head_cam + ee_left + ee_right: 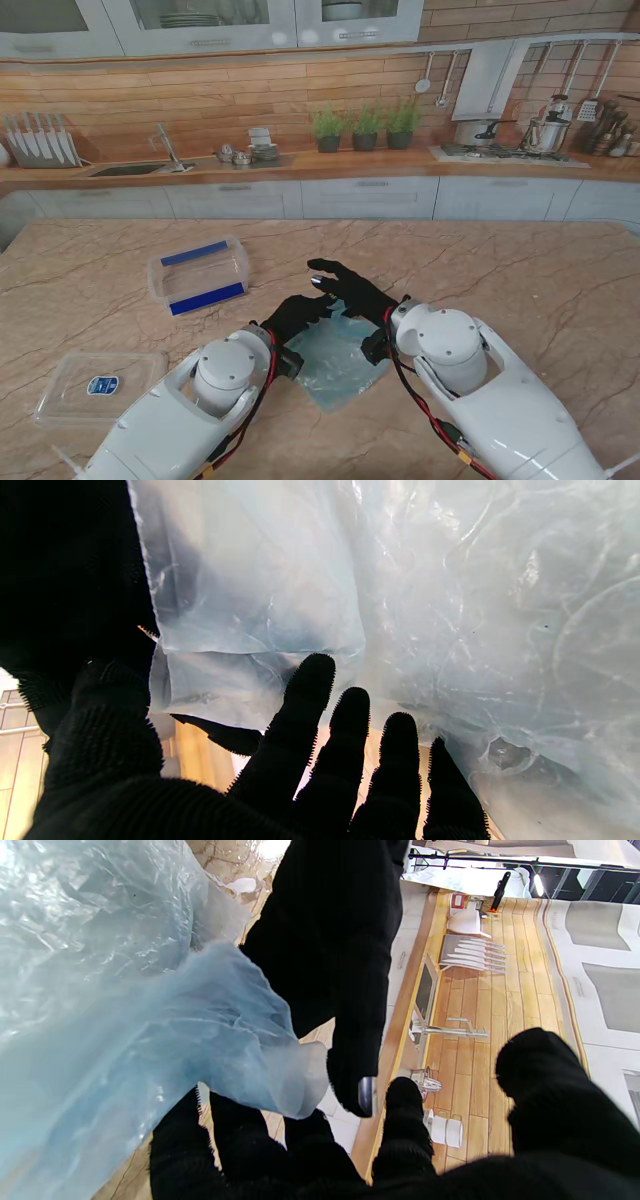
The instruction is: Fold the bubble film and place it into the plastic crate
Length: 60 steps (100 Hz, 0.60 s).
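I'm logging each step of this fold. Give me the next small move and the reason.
Probably carry the bubble film edge across to finish the fold. The right hand seems to have an edge draped over its fingers, the left hand is raised above the table, part open, and the plastic crate is open.

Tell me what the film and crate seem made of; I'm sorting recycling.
Film: thin, soft, pale blue see-through plastic, glossy and wrinkled, with round bubble outlines. Crate: looks like rigid clear plastic with blue strips along its sides.
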### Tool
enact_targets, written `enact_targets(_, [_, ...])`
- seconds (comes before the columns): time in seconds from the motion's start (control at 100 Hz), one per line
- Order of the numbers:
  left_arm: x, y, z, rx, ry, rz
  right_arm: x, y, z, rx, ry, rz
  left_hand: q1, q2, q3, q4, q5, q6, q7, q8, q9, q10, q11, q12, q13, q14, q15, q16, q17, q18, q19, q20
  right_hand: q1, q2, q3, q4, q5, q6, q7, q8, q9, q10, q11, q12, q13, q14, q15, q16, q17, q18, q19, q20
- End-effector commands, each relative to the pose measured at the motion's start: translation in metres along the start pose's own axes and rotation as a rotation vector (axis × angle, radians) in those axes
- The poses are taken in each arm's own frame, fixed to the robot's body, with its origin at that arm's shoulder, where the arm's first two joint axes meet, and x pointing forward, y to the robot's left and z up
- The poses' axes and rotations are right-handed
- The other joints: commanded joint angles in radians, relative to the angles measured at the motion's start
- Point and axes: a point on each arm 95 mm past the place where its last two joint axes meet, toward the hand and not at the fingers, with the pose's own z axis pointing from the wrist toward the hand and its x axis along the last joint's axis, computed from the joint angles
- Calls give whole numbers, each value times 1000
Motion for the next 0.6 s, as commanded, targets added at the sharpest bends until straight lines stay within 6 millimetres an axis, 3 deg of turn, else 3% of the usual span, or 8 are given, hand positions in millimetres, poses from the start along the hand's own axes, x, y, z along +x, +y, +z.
enact_targets(0.0, [-2,5,-2,-13,-2,-3,0,-7,2,15,8,22,-38,29,-29,23,11,-22,-58,-11,-22,-10,-20,-9,-10,-14,-9,5,-4,47,-36,-17,14,37,-27,14,-12,-9,13,13,-15,-1,10,0,8,-37,23,17,13,-16,38,22])
enact_targets(0.11, [-2,6,-2,-26,0,14,1,-10,3,19,13,12,-17,-18,-28,25,13,-20,-67,-10,-19,-8,-22,-9,-7,-12,-12,5,0,47,-38,-10,13,39,-30,15,-14,-7,11,11,-19,-2,11,0,2,-42,20,16,12,-18,37,23])
enact_targets(0.31, [-3,2,-3,-90,-1,120,6,-10,3,-5,40,13,106,-139,12,35,-22,-35,-85,-5,-32,-27,-37,-15,-4,-22,-33,-8,1,38,-38,2,15,37,-30,16,-10,-4,15,11,-21,-2,15,2,-3,-49,19,15,10,-24,35,25])
enact_targets(0.34, [-3,1,-3,-100,0,126,7,-10,2,-11,46,12,89,-172,107,25,-29,-36,-96,26,-36,-26,-35,-23,-2,-24,-42,-21,4,36,-58,16,14,36,-30,16,-10,-3,17,11,-21,-2,15,2,-3,-50,19,15,11,-26,35,26])
enact_targets(0.41, [-3,0,-3,-115,-1,138,8,-9,2,-25,59,9,122,-195,145,29,-39,-44,-100,29,-41,-31,-37,-24,-4,-27,-49,-26,4,32,-63,17,16,35,-30,17,-10,-1,21,13,-19,-2,18,3,-2,-52,19,15,12,-29,36,26])
enact_targets(0.43, [-3,0,-3,-116,-2,142,9,-8,2,-30,62,9,75,-227,273,19,-45,-48,-93,30,-42,-32,-37,-20,-1,-28,-55,-24,5,31,-62,17,16,35,-30,17,-9,-1,23,14,-18,-1,18,3,-1,-52,20,15,14,-29,36,27])
enact_targets(0.48, [-3,-1,-3,-114,-4,152,10,-8,2,-39,69,10,66,-253,374,11,-50,-57,-91,33,-41,-35,-32,-18,5,-28,-53,-22,5,30,-51,22,16,34,-29,18,-9,-1,27,15,-17,-1,20,3,0,-52,21,15,18,-27,38,28])
enact_targets(0.59, [-3,1,-2,-93,-24,168,11,-9,1,-40,79,35,118,-263,484,15,-71,-75,-72,51,-39,-34,-5,-6,14,-23,-33,-10,10,26,-13,31,17,34,-27,19,-11,0,35,18,-22,0,23,5,3,-52,24,16,25,-21,39,28])
